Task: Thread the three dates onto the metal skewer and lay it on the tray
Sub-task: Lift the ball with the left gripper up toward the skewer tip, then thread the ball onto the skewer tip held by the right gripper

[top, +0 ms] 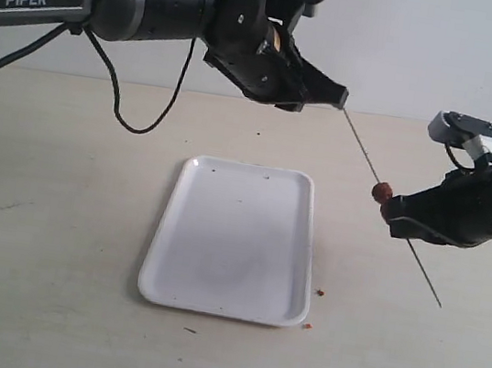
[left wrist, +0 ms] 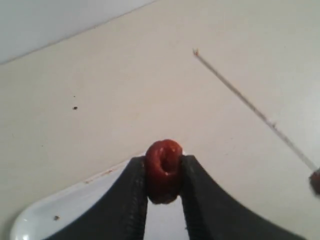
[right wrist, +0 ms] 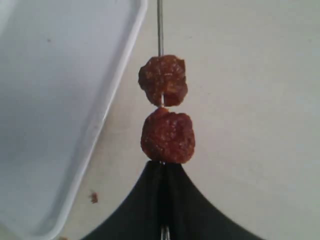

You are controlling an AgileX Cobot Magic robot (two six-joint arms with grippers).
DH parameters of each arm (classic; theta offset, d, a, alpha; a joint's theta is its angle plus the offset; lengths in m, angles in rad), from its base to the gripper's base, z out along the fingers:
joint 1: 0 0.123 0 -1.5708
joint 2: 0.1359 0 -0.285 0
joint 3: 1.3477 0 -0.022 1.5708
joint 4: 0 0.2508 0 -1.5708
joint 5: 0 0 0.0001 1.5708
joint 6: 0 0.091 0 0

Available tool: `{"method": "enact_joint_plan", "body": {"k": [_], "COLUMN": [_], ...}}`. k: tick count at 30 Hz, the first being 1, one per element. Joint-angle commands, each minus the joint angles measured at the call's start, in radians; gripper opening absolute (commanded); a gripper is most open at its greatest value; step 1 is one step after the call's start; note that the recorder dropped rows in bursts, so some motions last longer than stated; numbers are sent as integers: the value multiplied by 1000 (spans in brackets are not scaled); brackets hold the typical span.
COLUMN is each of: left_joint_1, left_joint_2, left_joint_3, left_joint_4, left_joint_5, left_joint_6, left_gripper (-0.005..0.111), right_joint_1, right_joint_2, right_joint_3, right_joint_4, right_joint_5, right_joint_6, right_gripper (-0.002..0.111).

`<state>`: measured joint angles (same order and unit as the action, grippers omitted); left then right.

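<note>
Date three [left wrist: 163, 172], wrinkled and dark red, sits clamped in the left end effector [left wrist: 163, 167]; centre it on the tip of the thin grey metal skewer [left wrist: 240, 97], which the right end effector [right wrist: 162, 169] pinches.

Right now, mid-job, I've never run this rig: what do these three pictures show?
Two robot arms work over a table. The wide picture comes from an outside camera; the other two come from a camera on each wrist. The left gripper pinches one loose date, not yet on the skewer. The right gripper is clamped on the metal skewer, with a first threaded date at its fingertips and a second threaded date beyond. The white tray lies on the table, crumbs beside it.
</note>
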<state>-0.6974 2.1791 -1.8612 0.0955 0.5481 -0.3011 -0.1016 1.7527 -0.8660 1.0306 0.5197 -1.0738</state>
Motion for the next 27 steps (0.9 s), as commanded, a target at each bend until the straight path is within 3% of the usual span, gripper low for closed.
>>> {"method": "enact_joint_plan", "body": {"k": [1, 5, 9, 16, 27], "left_joint_1": [0, 19, 53, 112, 142], "left_joint_2": [-19, -19, -19, -19, -19], "left_joint_3": [1, 1, 1, 1, 1], "left_joint_4": [-12, -51, -204, -365, -397], "left_joint_5": [-12, 12, 21, 19, 12], "left_joint_6": [-248, -336, -338, -338, -343], "left_gripper": [24, 24, 24, 24, 24], "right_joint_1": [-4, -4, -4, -4, -4], "right_joint_2": [11, 11, 11, 11, 11], "right_joint_3": [4, 32, 67, 72, 72], "right_joint_4": [11, 144, 278, 272, 303], "right_joint_5": [139, 168, 199, 310, 368], "right_joint_6": [-17, -140, -277, -288, -336], "right_gripper": [0, 0, 0, 0, 0]}}
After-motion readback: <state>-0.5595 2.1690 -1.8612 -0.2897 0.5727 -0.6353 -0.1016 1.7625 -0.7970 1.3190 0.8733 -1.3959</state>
